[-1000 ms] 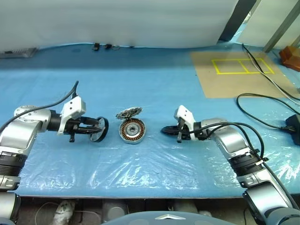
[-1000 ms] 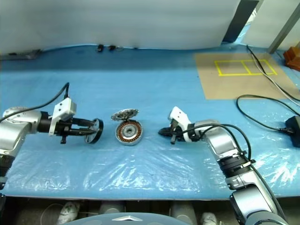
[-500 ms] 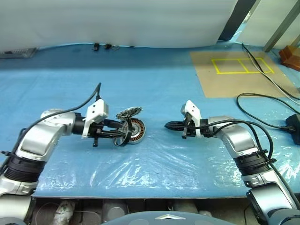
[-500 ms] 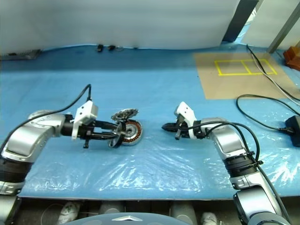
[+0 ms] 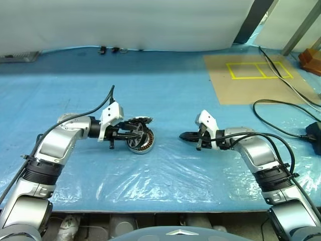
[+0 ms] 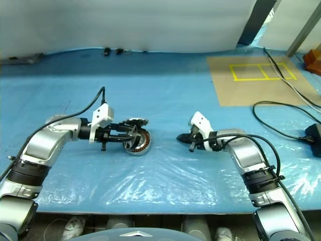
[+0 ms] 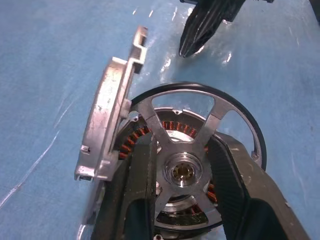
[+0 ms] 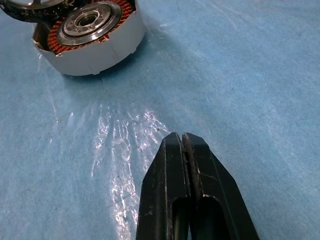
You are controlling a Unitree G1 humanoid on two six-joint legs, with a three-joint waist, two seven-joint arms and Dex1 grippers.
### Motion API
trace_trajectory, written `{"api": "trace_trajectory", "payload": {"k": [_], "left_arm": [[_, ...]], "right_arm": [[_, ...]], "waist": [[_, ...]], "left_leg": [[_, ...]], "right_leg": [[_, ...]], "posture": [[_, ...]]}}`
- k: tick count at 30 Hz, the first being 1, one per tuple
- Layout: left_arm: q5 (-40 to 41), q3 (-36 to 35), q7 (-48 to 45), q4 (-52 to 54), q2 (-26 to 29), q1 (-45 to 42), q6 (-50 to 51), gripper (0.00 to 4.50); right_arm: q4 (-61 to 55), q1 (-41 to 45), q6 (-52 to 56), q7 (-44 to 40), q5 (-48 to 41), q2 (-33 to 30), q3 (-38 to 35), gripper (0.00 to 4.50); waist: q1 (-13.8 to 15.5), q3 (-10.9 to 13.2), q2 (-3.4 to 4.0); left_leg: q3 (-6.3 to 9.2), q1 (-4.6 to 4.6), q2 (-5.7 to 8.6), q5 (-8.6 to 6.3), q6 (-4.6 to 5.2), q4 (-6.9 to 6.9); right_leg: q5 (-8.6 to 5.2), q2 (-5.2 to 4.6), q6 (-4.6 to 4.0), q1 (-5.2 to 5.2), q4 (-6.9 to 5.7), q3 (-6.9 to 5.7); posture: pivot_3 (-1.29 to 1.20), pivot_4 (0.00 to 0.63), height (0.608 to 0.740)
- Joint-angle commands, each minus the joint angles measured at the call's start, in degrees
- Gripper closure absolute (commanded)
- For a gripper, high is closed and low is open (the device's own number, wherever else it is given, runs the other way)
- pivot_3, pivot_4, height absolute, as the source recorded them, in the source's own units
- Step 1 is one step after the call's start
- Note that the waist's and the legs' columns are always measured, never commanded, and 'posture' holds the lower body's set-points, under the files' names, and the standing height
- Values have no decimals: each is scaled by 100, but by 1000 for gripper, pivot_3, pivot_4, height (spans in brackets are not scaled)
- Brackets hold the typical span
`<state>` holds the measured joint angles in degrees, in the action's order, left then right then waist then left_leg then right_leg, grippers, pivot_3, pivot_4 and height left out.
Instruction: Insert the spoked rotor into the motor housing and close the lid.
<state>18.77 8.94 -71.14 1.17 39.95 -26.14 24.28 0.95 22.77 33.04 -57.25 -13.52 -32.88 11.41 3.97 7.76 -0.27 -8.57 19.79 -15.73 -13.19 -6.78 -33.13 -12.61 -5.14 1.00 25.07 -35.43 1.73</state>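
Observation:
My left gripper (image 5: 131, 136) is shut on the spoked rotor (image 7: 182, 171), a dark-rimmed wheel with silver spokes gripped across its hub. It holds the rotor tilted right over the open motor housing (image 5: 147, 143), whose copper windings (image 7: 172, 127) show behind the spokes. I cannot tell whether rotor and housing touch. The lid (image 7: 107, 117) stands up, hinged open at the housing's far rim (image 5: 138, 121). My right gripper (image 5: 182, 135) is shut and empty, low over the mat to the right of the housing (image 8: 95, 47), pointing at it.
A crinkled clear plastic sheet (image 5: 150, 175) covers the blue mat near the table's front edge. A tan board with yellow tape squares (image 5: 251, 75) lies at the back right. Black cables (image 5: 286, 115) run along the right side.
My left arm has carried the rotor to the right, from well left of the housing to right over it. The right gripper has stayed about where it was, shut.

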Motion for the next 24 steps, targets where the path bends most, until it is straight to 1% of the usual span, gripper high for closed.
{"api": "trace_trajectory", "payload": {"k": [1,8,17,21,24], "left_arm": [[-124,169,-222,144,223,76,-60,3267],[-415,250,-54,-206,230,40,-358,3267],[-398,185,89,-411,188,-89,-326,3267],[-347,202,-111,-322,363,-47,-232,3267],[-472,286,-193,-334,516,-31,-254,3267]], "right_arm": [[-245,-58,-35,38,-15,-28,-20,4500],[-148,-31,-69,74,22,13,6,4500],[-188,-40,-51,96,68,43,85,4500],[-358,-10,104,125,56,31,112,4500],[-491,21,243,143,22,20,104,4500]], "waist": [[0,0,0],[-4,0,2],[-5,-1,3],[-6,-1,4],[-29,0,4]], "left_leg": [[0,-1,0,0,0,0],[0,-8,0,0,0,0],[0,-22,0,0,0,-2],[0,-22,0,0,0,-2],[0,-22,0,0,-1,1]], "right_leg": [[0,0,0,0,0,0],[0,0,0,-4,-4,1],[-4,0,-7,-15,-11,4],[-4,0,-7,-15,-10,4],[-4,2,-7,-13,-9,4]], "posture": [[0,150,740],[0,150,740],[0,150,740],[0,150,740],[0,150,740]]}}
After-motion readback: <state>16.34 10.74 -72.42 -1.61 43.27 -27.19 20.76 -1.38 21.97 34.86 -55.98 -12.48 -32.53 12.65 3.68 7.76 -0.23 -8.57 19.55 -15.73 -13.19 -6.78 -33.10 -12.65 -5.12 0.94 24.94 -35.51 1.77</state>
